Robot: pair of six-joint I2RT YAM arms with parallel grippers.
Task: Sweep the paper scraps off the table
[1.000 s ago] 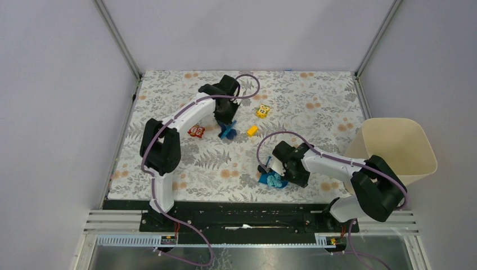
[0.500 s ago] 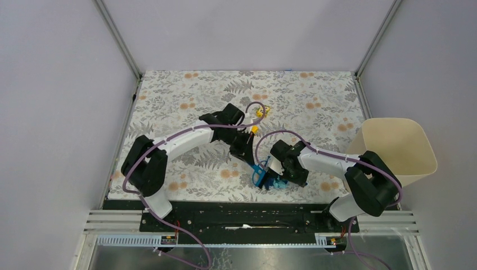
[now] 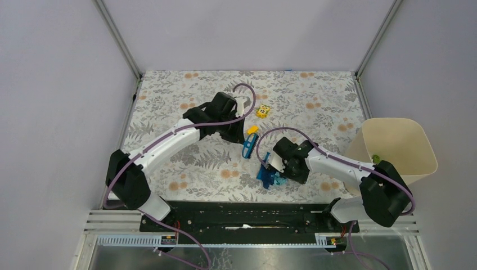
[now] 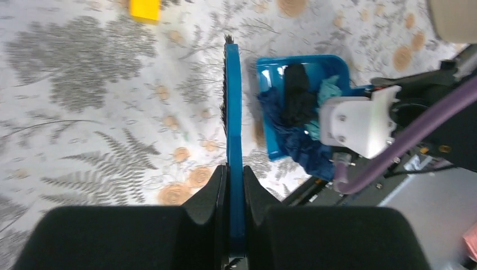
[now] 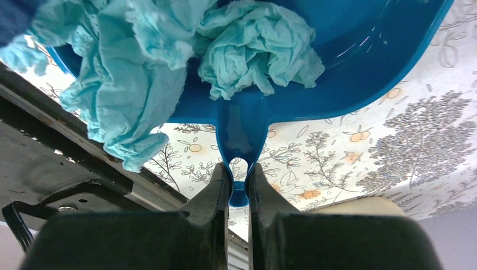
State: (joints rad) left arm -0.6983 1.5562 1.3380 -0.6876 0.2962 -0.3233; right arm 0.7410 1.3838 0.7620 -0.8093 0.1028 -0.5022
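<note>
My left gripper [image 3: 242, 139] [image 4: 234, 183] is shut on the handle of a blue brush [image 3: 247, 148] [image 4: 232, 112], whose bristles point toward the blue dustpan [image 3: 263, 174] [image 4: 269, 73] [image 5: 360, 62]. My right gripper [image 3: 275, 165] [image 5: 239, 181] is shut on the dustpan's handle at the table's [image 3: 169, 112] near edge. Light cyan paper scraps [image 3: 276, 181] [image 5: 259, 48] and dark blue ones [image 4: 292, 140] lie piled in the pan, some hanging over its rim. The brush is a short way left of the pan, apart from it.
A yellow block [image 3: 252, 130] [image 4: 145, 8] lies just beyond the brush, and a yellow patterned toy [image 3: 262, 111] farther back. A cream bin [image 3: 394, 147] stands off the table's right side with something green [image 3: 375, 158] inside it. The black rail runs just in front of the pan.
The left arm carried the brush from the middle of the table to the dustpan, then drew it back a little to the left. The right gripper stayed on the dustpan.
</note>
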